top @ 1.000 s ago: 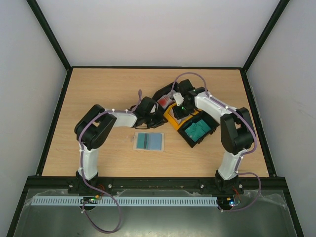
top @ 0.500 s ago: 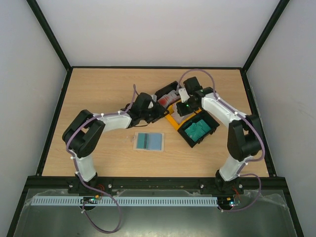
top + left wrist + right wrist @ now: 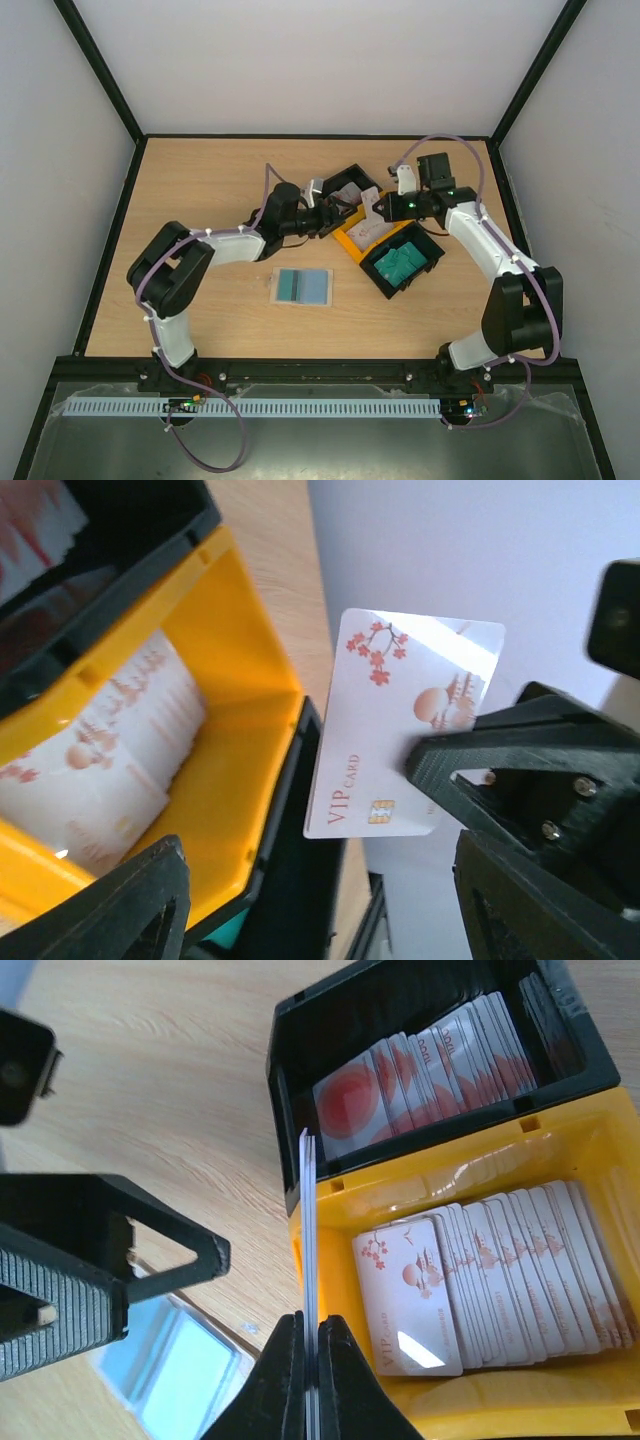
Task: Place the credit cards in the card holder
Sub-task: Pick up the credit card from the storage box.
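Observation:
My right gripper (image 3: 310, 1360) is shut on the bottom edge of a white credit card (image 3: 309, 1220), seen edge-on. From the left wrist the same card (image 3: 400, 730) shows red blossoms and "VIP CARD", hanging above the bins. In the top view the card (image 3: 372, 200) hangs between both grippers. My left gripper (image 3: 322, 207) is open and faces the card, which stands beyond its fingertips (image 3: 130, 905), untouched. The card holder (image 3: 302, 286), flat and pale blue-teal, lies on the table nearer the arm bases, apart from both grippers.
Three open bins sit in a cluster. A black bin (image 3: 349, 174) holds red-print cards, an orange bin (image 3: 352, 246) holds white blossom cards, and a black bin (image 3: 424, 267) holds teal cards. Black frame rails border the wooden table (image 3: 200, 190).
The right gripper has lifted the card up out of the bins and swung right and back. The left gripper has reached toward the bins and opened its jaws.

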